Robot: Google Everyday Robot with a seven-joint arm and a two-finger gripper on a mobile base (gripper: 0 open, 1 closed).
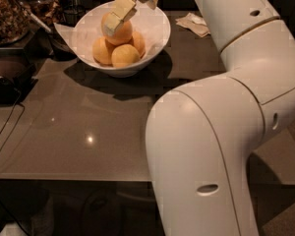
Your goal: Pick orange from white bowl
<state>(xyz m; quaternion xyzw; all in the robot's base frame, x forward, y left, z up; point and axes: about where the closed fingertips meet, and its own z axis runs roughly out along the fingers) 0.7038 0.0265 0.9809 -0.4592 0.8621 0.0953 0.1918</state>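
Orange [121, 33] topmost in white bowl [159, 31], upper left; gripper [122, 11] above it, open. Reach step; next: enclose, lift vertically.

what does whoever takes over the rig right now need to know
The gripper is over the white bowl, still above the top orange.
That orange sits on three other oranges in the bowl, at the far end of the table.
Done: reach to the bowl.
Left: secure the orange and lift it clear of the bowl.
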